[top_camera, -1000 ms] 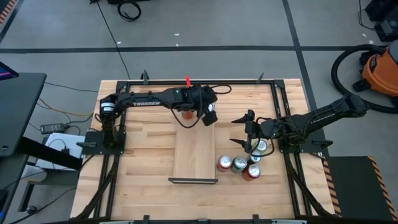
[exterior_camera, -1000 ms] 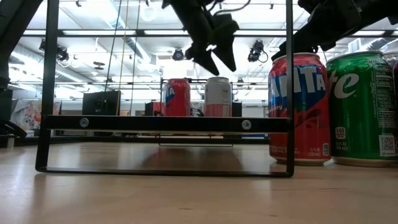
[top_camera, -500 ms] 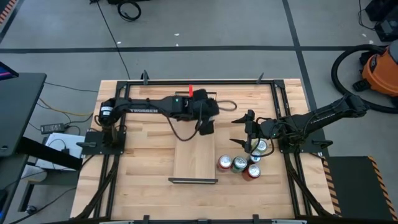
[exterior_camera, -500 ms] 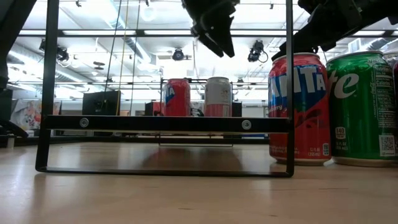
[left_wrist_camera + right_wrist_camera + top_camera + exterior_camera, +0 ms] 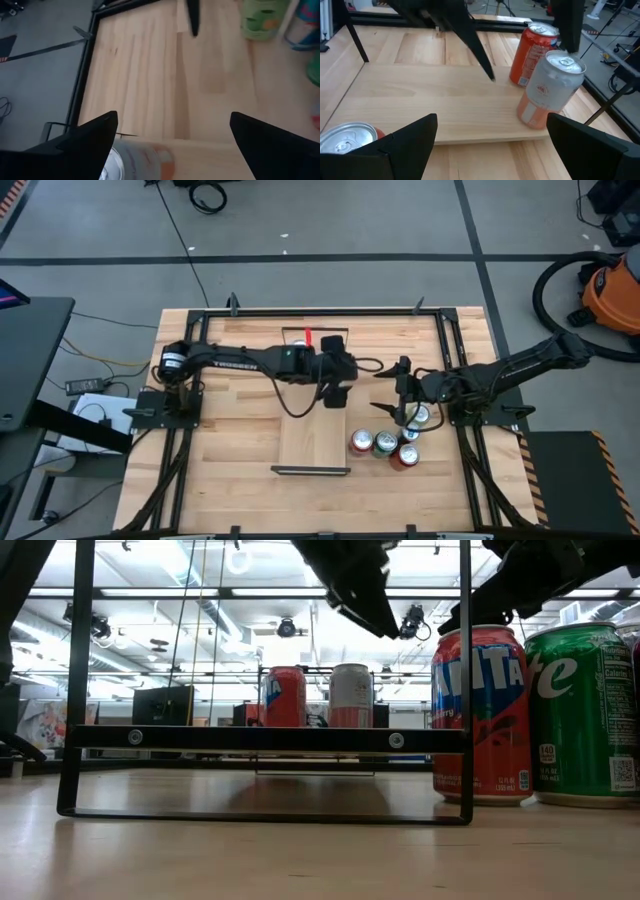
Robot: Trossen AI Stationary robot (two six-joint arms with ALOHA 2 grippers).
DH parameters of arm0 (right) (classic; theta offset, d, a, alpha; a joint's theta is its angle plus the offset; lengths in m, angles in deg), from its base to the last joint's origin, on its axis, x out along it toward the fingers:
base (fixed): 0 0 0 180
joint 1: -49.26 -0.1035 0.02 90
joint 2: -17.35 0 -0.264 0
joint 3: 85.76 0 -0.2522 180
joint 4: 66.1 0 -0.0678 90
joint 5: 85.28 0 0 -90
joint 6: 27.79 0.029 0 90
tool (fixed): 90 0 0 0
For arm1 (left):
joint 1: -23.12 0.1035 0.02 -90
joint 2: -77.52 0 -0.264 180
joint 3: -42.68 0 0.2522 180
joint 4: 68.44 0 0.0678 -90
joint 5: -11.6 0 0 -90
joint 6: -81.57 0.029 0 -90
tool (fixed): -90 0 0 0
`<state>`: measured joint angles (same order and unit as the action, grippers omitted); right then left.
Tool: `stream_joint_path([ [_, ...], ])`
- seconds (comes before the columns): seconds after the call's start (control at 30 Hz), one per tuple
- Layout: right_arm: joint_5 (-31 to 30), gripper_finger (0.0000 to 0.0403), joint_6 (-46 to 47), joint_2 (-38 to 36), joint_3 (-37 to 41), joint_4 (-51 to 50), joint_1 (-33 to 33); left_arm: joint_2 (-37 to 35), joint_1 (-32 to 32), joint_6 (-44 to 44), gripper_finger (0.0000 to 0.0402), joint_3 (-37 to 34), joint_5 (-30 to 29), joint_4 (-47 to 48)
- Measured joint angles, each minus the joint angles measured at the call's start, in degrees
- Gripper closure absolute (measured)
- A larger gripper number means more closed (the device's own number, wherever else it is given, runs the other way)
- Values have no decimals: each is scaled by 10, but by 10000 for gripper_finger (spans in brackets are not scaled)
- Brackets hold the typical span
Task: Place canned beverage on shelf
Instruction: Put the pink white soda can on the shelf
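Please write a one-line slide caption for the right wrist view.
Two cans, one orange and one silver-and-peach, stand on the long light-wood shelf plank, the open right pincer facing them.

From above my left arm (image 5: 260,360) hides the two cans on the shelf (image 5: 313,435), the low view crops both grippers at its top edge, and my left wrist view gives only a blurred silver-and-orange can (image 5: 135,160) cut off by the frame edge.

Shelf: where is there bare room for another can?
The shelf is bare from its near frame up to the left gripper. Crowded: two cans at its far end, and the table cans beside its right edge.
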<state>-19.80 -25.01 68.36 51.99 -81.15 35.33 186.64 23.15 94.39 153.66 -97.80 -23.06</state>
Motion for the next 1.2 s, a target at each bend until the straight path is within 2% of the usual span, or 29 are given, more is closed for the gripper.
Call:
stream_joint_path([
  [0.2, -12, 17, 1, -25, 0, -18, 0, 8, 23, -2, 4, -11, 28, -20],
  [0.43, 1, 17, 7, -14, 0, -17, 0, 29, 46, 4, 4, -9, 31, -39],
  [0.8, 2, 17, 7, -5, 0, -17, 0, 42, 58, 51, 4, -10, 31, -16],
  [1.2, 2, 17, 13, -5, 0, -18, 0, 41, 63, 45, 4, -9, 27, 10],
])
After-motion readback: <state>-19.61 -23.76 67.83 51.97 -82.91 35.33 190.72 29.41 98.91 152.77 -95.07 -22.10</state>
